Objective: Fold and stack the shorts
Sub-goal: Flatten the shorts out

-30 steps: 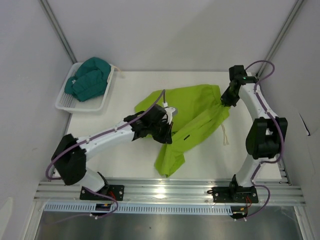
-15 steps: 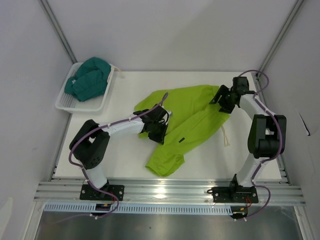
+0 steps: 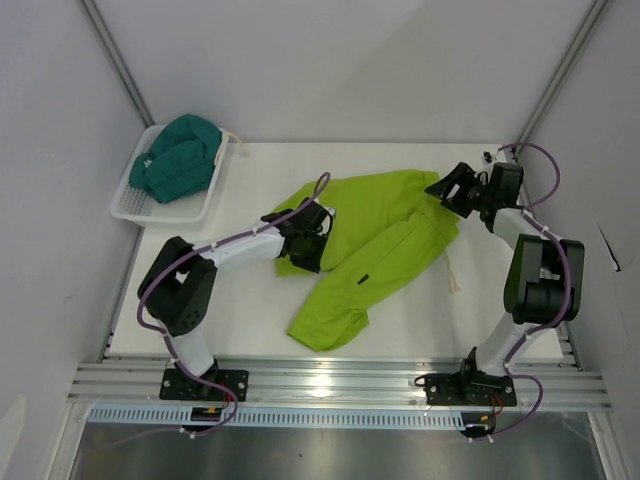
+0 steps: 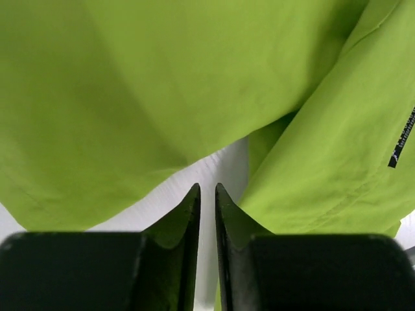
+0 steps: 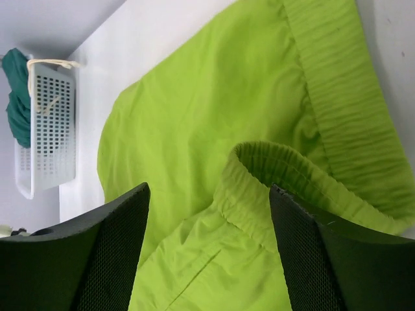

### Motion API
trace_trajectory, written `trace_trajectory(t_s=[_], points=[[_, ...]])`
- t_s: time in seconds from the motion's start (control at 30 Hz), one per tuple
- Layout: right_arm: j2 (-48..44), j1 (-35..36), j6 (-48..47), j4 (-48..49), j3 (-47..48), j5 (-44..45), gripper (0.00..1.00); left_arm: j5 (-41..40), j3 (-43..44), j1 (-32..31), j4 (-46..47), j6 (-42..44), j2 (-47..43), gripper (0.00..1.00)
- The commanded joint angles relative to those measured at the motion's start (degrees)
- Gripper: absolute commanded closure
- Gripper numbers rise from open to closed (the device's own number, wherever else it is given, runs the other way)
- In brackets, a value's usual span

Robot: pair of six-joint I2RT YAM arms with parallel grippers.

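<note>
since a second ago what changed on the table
Both hands let go of the lime green shorts: the right hand opened and drew back to the right, the left hand pulled back slightly left, fingers barely apart. The shorts settled flatter, lower leg shifted left. The teal shorts and basket stayed put.

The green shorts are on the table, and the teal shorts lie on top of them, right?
No. The green shorts are on the table, but the teal shorts sit in the white basket; the top view shows it.
</note>
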Motion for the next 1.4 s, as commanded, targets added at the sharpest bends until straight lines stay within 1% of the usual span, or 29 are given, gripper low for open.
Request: trace_trajectory(t_s=[0.0,0.03,0.07,0.13,0.17,0.2,0.3,0.33,0.37,0.4,0.47,0.57,0.7,0.77,0.8,0.87,0.9,0.97,1.07,1.1,1.2,1.3,1.37], points=[[1.5,0.2,-0.8,6.0,1.2,-2.9,0.24,0.4,-0.8,1.4,0.8,-0.4,-3.3,0.80],[1.7,0.3,-1.0,6.6,0.8,-2.3,0.24,2.2,-2.6,1.5,1.7,-1.0,-4.5,0.77],[1.9,0.3,-1.2,7.2,0.3,-2.0,0.24,3.2,-3.6,1.9,2.8,-3.2,-7.3,0.67],[2.5,0.3,-1.3,8.7,0.2,-2.2,0.24,6.0,-9.8,2.0,8.2,-6.0,-10.6,0.57],[3.4,0.2,-1.2,8.7,0.5,-2.3,0.24,8.6,-11.4,1.9,10.0,-7.4,-12.3,0.51],[3.9,0.1,-1.1,8.7,0.8,-2.7,0.24,9.8,-16.3,1.9,13.3,-10.1,-16.0,0.50],[4.7,0.1,-1.2,8.8,0.6,-3.1,0.27,11.6,-20.8,1.8,16.7,-13.8,-22.0,0.44],[4.7,0.2,-1.3,8.8,0.3,-3.1,0.27,11.4,-24.2,1.8,16.8,-14.3,-26.0,0.42],[4.8,0.2,-1.6,8.8,0.1,-3.2,0.28,11.3,-25.1,1.8,16.6,-14.7,-28.0,0.39],[4.9,0.3,-1.7,8.7,0.0,-3.1,0.30,11.3,-26.1,1.8,15.5,-15.0,-29.5,0.37],[5.6,0.3,-1.9,7.3,0.5,-3.7,0.31,11.3,-27.1,1.7,13.7,-15.1,-32.8,0.37],[6.3,0.0,-1.9,8.7,-0.9,-5.1,0.38,12.2,-28.2,1.5,11.7,-15.6,-36.1,0.36],[4.2,-1.0,-1.0,13.0,-5.6,-7.1,0.49,14.1,-29.7,1.5,10.7,-15.9,-38.5,0.36],[3.8,-1.2,-1.4,12.7,-6.2,-8.3,0.55,14.9,-31.0,1.4,10.0,-15.8,-39.7,0.36],[3.6,-1.2,-1.8,11.4,-6.0,-8.8,0.56,15.4,-31.4,1.4,10.0,-15.9,-40.4,0.36],[3.4,-0.6,-3.4,9.5,-5.2,-8.8,0.55,15.6,-33.1,1.2,9.4,-16.6,-42.0,0.36],[3.2,-0.5,-4.1,8.5,-5.2,-8.7,0.54,15.6,-35.1,1.2,9.4,-17.0,-44.2,0.35],[2.1,-0.4,-4.6,8.9,-6.0,-8.1,0.53,15.9,-36.3,1.0,9.1,-17.9,-46.2,0.35],[1.0,-0.4,-3.6,13.5,-9.6,-10.9,0.51,15.5,-37.7,0.8,7.0,-18.1,-49.4,0.35],[0.5,-0.3,-3.4,16.3,-12.1,-11.3,0.50,15.3,-38.1,0.6,6.8,-18.4,-50.0,0.34],[-1.0,0.3,-3.3,19.5,-16.1,-12.0,0.49,14.3,-37.1,0.2,5.7,-18.7,-51.6,0.34],[-2.6,0.6,-2.9,21.5,-18.3,-13.1,0.50,11.7,-35.2,0.3,2.9,-18.3,-51.9,0.34],[-3.5,0.9,-3.3,21.6,-19.7,-13.2,0.53,11.3,-35.1,0.3,2.5,-18.9,-52.7,0.34]])
